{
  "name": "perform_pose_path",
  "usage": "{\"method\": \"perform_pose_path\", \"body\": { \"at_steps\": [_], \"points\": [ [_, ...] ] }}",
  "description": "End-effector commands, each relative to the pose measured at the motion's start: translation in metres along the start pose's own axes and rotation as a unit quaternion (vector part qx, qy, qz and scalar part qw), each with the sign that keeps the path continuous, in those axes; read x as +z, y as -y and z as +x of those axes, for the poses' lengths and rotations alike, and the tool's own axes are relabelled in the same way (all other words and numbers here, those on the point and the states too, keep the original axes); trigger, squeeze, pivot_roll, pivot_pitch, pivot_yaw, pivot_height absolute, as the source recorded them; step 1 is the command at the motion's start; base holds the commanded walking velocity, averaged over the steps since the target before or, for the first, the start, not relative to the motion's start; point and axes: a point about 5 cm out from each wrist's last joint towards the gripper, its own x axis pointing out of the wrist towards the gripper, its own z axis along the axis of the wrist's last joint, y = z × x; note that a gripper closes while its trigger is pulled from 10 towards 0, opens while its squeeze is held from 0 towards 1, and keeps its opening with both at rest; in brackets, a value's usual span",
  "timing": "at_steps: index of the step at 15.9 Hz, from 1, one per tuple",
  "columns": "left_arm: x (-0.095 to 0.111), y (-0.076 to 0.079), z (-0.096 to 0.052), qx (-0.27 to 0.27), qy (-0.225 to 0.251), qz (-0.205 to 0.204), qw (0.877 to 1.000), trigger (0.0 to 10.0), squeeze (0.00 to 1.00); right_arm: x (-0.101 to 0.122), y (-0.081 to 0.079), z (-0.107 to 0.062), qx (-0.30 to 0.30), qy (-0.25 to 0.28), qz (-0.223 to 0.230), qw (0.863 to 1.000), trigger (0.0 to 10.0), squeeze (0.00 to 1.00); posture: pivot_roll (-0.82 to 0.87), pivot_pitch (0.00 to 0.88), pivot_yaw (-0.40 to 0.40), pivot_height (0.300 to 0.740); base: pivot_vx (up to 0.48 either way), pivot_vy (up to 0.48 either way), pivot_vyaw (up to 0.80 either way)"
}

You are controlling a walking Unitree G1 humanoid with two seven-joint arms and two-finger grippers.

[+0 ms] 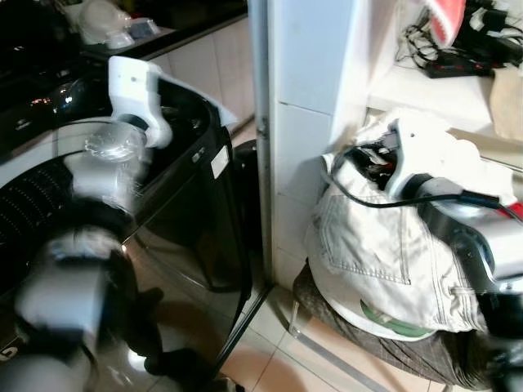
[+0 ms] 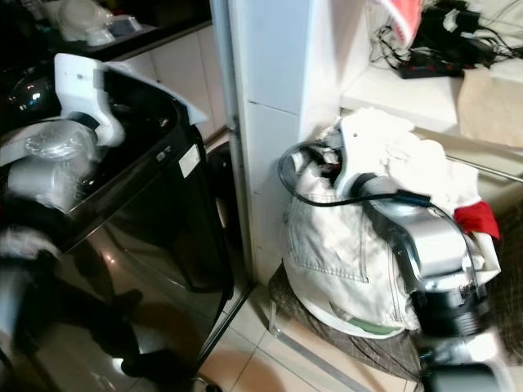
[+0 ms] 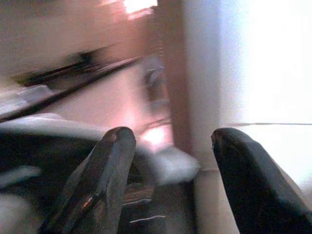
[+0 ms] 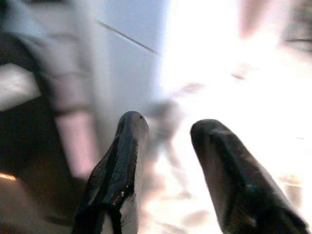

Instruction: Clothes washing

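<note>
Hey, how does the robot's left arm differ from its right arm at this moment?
The left arm rises over the glossy black washing machine and looks motion-blurred; the right arm looks sharper and reaches into the pile of pale clothes beside the white tiled pillar. Both are silver, with black fingers apart.

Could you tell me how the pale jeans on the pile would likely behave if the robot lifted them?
The jeans lie creased and slumped over the pile, so they would probably hang limp and sag. Stitched denim looks fairly heavy for cloth. Draped over other clothes, they might drag some along.

Home laundry corner: washing machine (image 1: 176, 204), heaped clothes (image 1: 384, 261), tiled floor (image 1: 278, 351).
</note>
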Motion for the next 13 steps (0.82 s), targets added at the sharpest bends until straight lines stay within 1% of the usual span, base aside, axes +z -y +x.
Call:
{"method": "perform_pose_path", "body": {
  "at_steps": [1, 2, 3, 4, 5, 6, 7, 8, 9, 10, 11, 12, 13],
  "points": [
    [-0.003, 0.027, -0.002, -0.093, 0.005, -0.003, 0.996, 10.0, 0.00, 0.000, 0.001, 0.008, -0.001, 0.006, -0.024, 1.000, 10.0, 1.00, -0.07, 0.000, 0.100, 0.740, 0.000, 0.000, 0.00],
    [-0.010, 0.046, -0.007, -0.146, 0.003, -0.015, 0.989, 10.0, 0.00, -0.002, 0.007, 0.017, -0.013, 0.006, -0.015, 1.000, 10.0, 1.00, -0.07, 0.000, 0.106, 0.740, 0.000, 0.000, 0.00],
    [-0.013, 0.055, -0.010, -0.164, 0.000, -0.011, 0.986, 10.0, 0.00, -0.004, 0.010, 0.022, -0.014, 0.008, -0.020, 1.000, 10.0, 1.00, -0.07, 0.000, 0.110, 0.740, 0.000, 0.000, 0.00],
    [-0.018, 0.069, -0.014, -0.193, -0.004, -0.016, 0.981, 10.0, 0.00, -0.008, 0.018, 0.033, -0.028, 0.008, -0.035, 0.999, 10.0, 1.00, -0.07, 0.000, 0.114, 0.740, 0.000, 0.000, 0.00],
    [-0.020, 0.075, -0.017, -0.208, -0.003, -0.016, 0.978, 10.0, 0.00, -0.010, 0.020, 0.038, -0.031, 0.006, -0.050, 0.998, 10.0, 1.00, -0.06, 0.003, 0.121, 0.740, 0.000, 0.000, 0.00],
    [-0.020, 0.085, -0.026, -0.232, -0.004, -0.015, 0.973, 10.0, 0.00, -0.015, 0.026, 0.047, -0.044, -0.007, -0.078, 0.996, 10.0, 1.00, -0.05, 0.010, 0.125, 0.740, 0.000, 0.000, 0.00],
    [-0.019, 0.091, -0.035, -0.245, -0.008, -0.014, 0.969, 10.0, 0.00, -0.018, 0.031, 0.053, -0.051, -0.016, -0.094, 0.994, 10.0, 1.00, -0.04, 0.018, 0.128, 0.740, 0.000, 0.000, 0.00],
    [-0.019, 0.096, -0.043, -0.258, -0.015, -0.015, 0.966, 10.0, 0.00, -0.021, 0.034, 0.056, -0.057, -0.023, -0.094, 0.994, 10.0, 1.00, -0.03, 0.021, 0.129, 0.740, 0.000, 0.000, 0.00],
    [-0.019, 0.098, -0.046, -0.264, -0.019, -0.016, 0.964, 10.0, 0.00, -0.022, 0.035, 0.058, -0.058, -0.026, -0.093, 0.994, 10.0, 1.00, -0.03, 0.021, 0.129, 0.740, 0.000, 0.000, 0.00],
    [-0.019, 0.102, -0.054, -0.280, -0.025, -0.010, 0.960, 10.0, 0.00, -0.023, 0.035, 0.059, -0.061, -0.028, -0.096, 0.993, 10.0, 1.00, 0.01, 0.042, 0.133, 0.740, 0.000, 0.000, 0.00],
    [-0.017, 0.105, -0.061, -0.287, -0.028, -0.004, 0.958, 10.0, 0.00, -0.025, 0.035, 0.061, -0.059, -0.025, -0.094, 0.994, 10.0, 0.93, 0.02, 0.051, 0.135, 0.740, 0.000, 0.000, 0.00],
    [-0.015, 0.106, -0.065, -0.287, -0.030, -0.004, 0.957, 10.0, 0.00, -0.027, 0.035, 0.062, -0.063, -0.026, -0.091, 0.994, 10.0, 0.00, 0.05, 0.062, 0.136, 0.740, 0.000, 0.000, 0.00],
    [-0.013, 0.108, -0.069, -0.290, -0.031, 0.000, 0.956, 10.0, 0.00, -0.032, 0.037, 0.061, -0.071, -0.036, -0.086, 0.993, 10.0, 0.00, 0.07, 0.074, 0.136, 0.740, 0.000, 0.000, 0.00]
  ]
}}
